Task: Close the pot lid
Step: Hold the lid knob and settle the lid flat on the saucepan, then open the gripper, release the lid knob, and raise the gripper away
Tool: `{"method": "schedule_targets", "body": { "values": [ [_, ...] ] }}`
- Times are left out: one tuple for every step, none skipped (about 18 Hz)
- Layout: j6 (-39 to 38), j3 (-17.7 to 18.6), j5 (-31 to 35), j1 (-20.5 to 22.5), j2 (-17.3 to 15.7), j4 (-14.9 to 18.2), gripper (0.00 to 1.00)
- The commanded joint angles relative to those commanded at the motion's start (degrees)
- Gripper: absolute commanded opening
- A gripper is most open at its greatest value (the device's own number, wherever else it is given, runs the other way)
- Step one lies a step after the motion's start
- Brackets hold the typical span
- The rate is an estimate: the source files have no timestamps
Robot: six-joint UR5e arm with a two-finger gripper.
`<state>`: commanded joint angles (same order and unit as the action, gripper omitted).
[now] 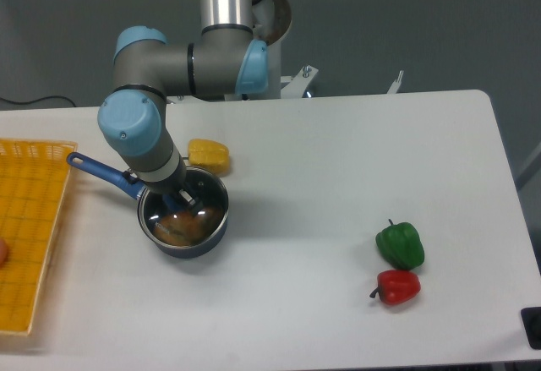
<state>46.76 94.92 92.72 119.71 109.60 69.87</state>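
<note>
1. The white bench (338,177) fills most of the view; its right corners are rounded and its left part runs out of the frame.
2. The arm (161,75), grey with pale blue joint caps, reaches down from the top centre and bends over the left part of the bench; its upper column is cut off by the top edge.
3. A yellow basket (30,219) lies at the far left, only partly in view.
4. The pot (184,215) stands left of centre, a small dark blue saucepan whose long blue handle (97,172) points up and left toward the basket. The arm's wrist leaves in view where the handle meets the pot's wall.
5. The lid (182,219) appears to lie on the pot: a glassy disc with a thin bright rim, showing brownish reflections. Whether it sits fully seated cannot be told.
6. The pincer (186,200) hangs over the lid's middle, about where the knob would be; the knob is hidden, and I cannot tell whether the fingers are parted or clamped.
7. A yellow pepper (208,155) lies just behind the pot.
8. A green pepper (400,246) sits well apart to the right.
9. A red pepper (396,287) lies just in front of the green one.
</note>
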Motion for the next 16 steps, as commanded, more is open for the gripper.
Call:
{"method": "schedule_targets", "body": {
  "values": [
    [0.0, -0.1, 0.0, -0.1, 0.0, 0.0, 0.52],
    [0.0, -0.1, 0.0, -0.2, 0.0, 0.0, 0.53],
    [0.0, 0.0, 0.0, -0.3, 0.0, 0.0, 0.53],
    [0.0, 0.0, 0.0, -0.3, 0.0, 0.0, 0.53],
    [0.0, 0.3, 0.0, -0.3, 0.0, 0.0, 0.53],
    [0.0, 0.4, 0.0, -0.3, 0.0, 0.0, 0.53],
    [0.0, 0.4, 0.0, -0.4, 0.1, 0.0, 0.53],
    [0.0, 0.4, 0.0, -0.4, 0.0, -0.1, 0.53],
    [0.0, 0.4, 0.0, -0.4, 0.0, -0.1, 0.53],
    [0.1, 0.4, 0.0, -0.4, 0.0, -0.1, 0.53],
    [0.1, 0.5, 0.0, -0.4, 0.0, -0.1, 0.53],
    [0.0, 0.5, 0.1, -0.4, 0.0, -0.1, 0.53],
    [0.0, 0.5, 0.1, -0.4, 0.0, -0.1, 0.57],
    [0.1, 0.6, 0.1, -0.4, 0.0, -0.1, 0.81],
    [0.2, 0.6, 0.1, -0.4, 0.0, -0.1, 1.0],
    [0.1, 0.3, 0.0, -0.3, 0.2, 0.0, 1.0]
  ]
}}
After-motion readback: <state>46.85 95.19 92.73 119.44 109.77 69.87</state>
